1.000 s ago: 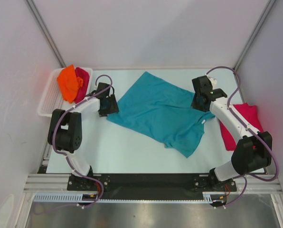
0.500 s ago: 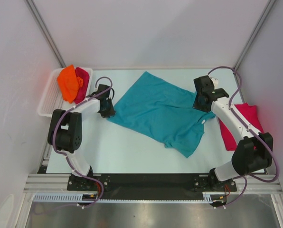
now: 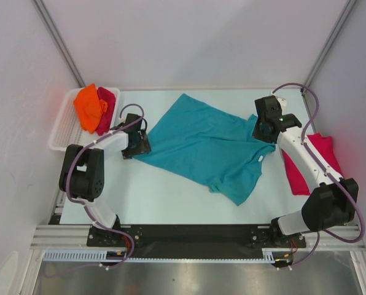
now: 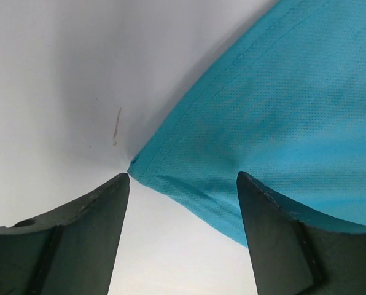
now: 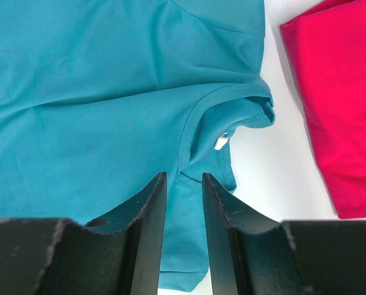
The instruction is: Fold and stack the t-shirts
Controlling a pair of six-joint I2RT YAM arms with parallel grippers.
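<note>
A teal t-shirt (image 3: pixel 201 144) lies spread across the middle of the table. My left gripper (image 3: pixel 137 145) is at its left corner, open. In the left wrist view that corner of the teal t-shirt (image 4: pixel 293 110) lies just ahead of the left gripper (image 4: pixel 183 178), ungripped. My right gripper (image 3: pixel 264 128) hovers over the shirt's right shoulder. In the right wrist view the right gripper (image 5: pixel 183 178) has a narrow gap between its jaws, above the teal t-shirt (image 5: pixel 109 92) beside the collar, and grips nothing. A crimson t-shirt (image 3: pixel 312 160) lies folded at the right edge.
A white slatted basket (image 3: pixel 61 132) at the far left holds an orange t-shirt (image 3: pixel 88 107) and a crimson t-shirt (image 3: pixel 107 107). Grey walls with metal posts close in the table at the back and sides. The crimson t-shirt (image 5: pixel 342 92) lies right of the collar.
The left gripper opened wider at the shirt's left corner. The right gripper moved up and to the right. The teal shirt shifted slightly left.
</note>
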